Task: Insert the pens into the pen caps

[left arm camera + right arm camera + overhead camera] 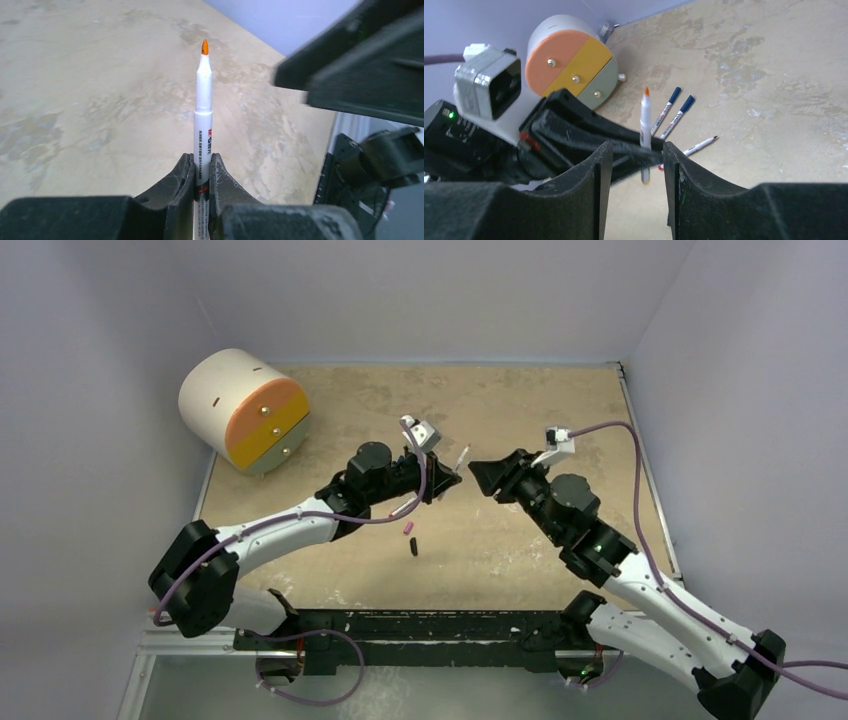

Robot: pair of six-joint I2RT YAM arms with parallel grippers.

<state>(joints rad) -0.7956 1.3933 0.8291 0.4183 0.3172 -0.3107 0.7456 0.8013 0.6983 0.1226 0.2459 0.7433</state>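
The surface (75, 100) looks matt, mottled beige, scuffed. The pen (203, 110) is smooth, glossy white plastic. The left pincer (201, 167) is matt black plastic.

Left gripper (202, 167) clamps orange-tipped pen (203, 95), seemingly upright

The bench (520, 400) from above
A drum (245, 410) sits upper left; two caps (408, 530) lie just below centre, beneath the pen (462, 458) between the left fingers (182, 185), right fingers (599, 170) opposite.
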